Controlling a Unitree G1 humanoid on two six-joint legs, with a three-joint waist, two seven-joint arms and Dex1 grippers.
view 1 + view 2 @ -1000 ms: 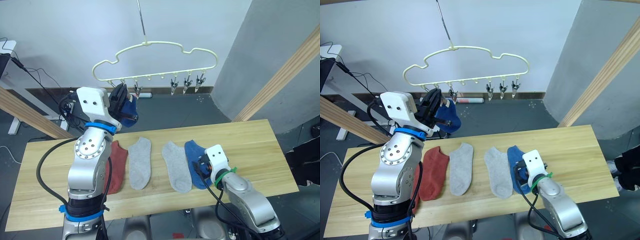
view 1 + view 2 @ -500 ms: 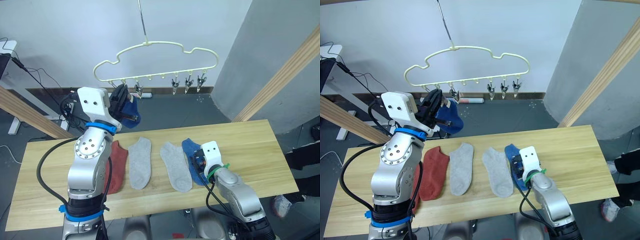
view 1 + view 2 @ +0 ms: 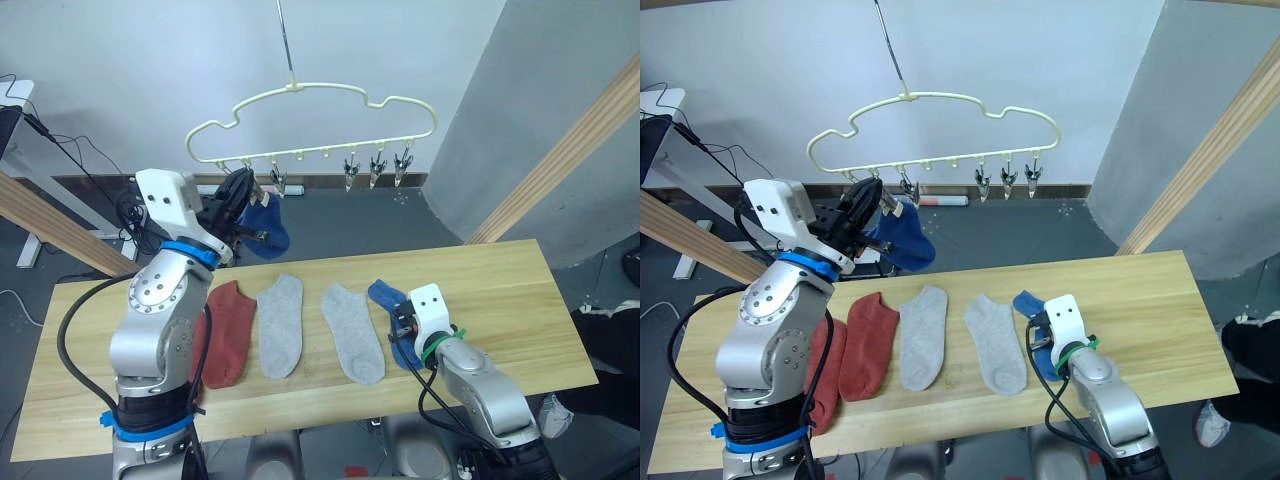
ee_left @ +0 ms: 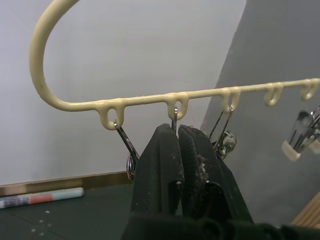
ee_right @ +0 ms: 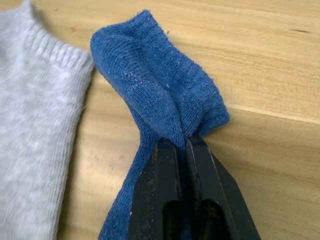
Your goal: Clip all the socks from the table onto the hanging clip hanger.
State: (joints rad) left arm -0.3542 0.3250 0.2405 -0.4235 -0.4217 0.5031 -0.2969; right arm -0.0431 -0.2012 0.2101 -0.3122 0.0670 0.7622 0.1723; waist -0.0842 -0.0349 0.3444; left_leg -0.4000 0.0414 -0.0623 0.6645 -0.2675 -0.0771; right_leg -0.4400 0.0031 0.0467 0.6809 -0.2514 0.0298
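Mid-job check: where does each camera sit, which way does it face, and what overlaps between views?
Left eye view: on the head, looking forward and down at the table, clip hanger and both arms.
Right eye view: its stereo twin, same scene; two rust-red socks show here.
Left wrist view: on the left wrist, looking along the shut left claw at the hanger's clips.
Right wrist view: on the right wrist, looking down the right claw, pinching the blue sock on the table.
Shared: hanger and blue sock appear in the head views too.

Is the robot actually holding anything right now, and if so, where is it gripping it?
The right gripper pinches a blue knit sock lying on the table at a bunched fold. The left gripper holds another blue sock up by the hanger.
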